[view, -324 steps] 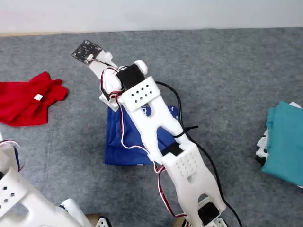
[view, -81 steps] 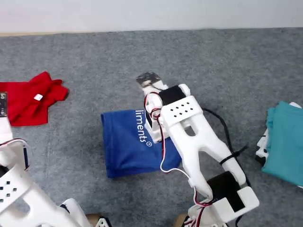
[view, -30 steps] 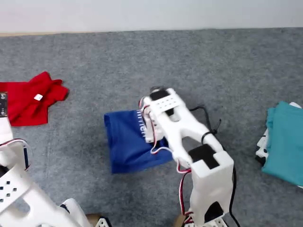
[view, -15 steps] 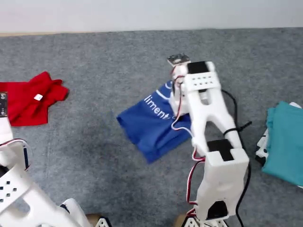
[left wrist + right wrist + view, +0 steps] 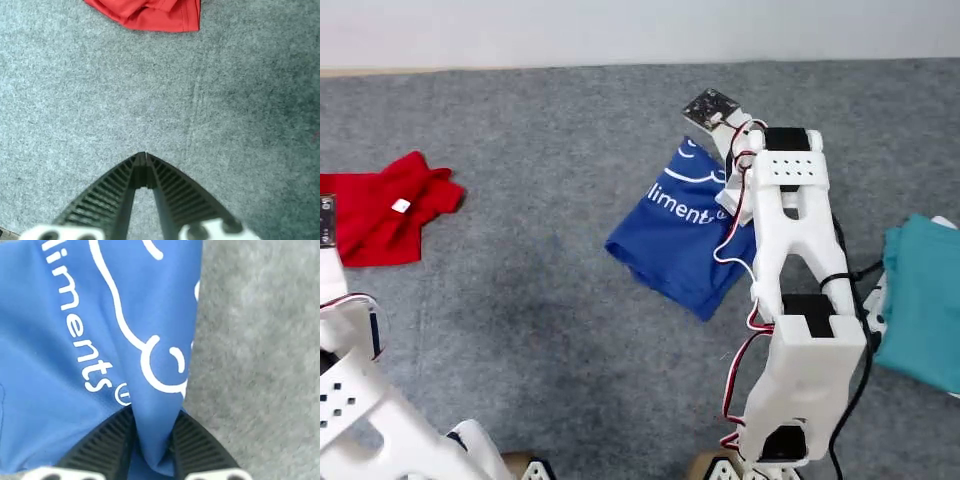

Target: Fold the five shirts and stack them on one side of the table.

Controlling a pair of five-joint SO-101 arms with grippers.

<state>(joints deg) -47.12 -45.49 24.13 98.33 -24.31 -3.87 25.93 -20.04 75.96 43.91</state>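
Note:
A folded blue shirt (image 5: 675, 232) with white print lies mid-table, its right edge pinched by my right gripper (image 5: 732, 185), which is shut on the blue cloth (image 5: 150, 365). In the right wrist view the fabric bunches between the two black fingers (image 5: 107, 440). A crumpled red shirt (image 5: 382, 207) lies at the far left and shows as a red edge (image 5: 150, 14) in the left wrist view. My left gripper (image 5: 145, 159) hovers shut over bare grey carpet, with nothing between its fingers. A teal shirt (image 5: 923, 300) tops a pile at the right edge.
A grey carpet-like mat (image 5: 520, 330) covers the table, bare between the red and blue shirts. The left arm's white body (image 5: 360, 410) fills the near-left corner. A black-and-white patterned garment (image 5: 873, 300) peeks from under the teal shirt. A pale wall runs along the far edge.
My right gripper has dragged the blue shirt rightward and farther back across the mat, rotating it as it goes. The left arm and the red shirt stay put.

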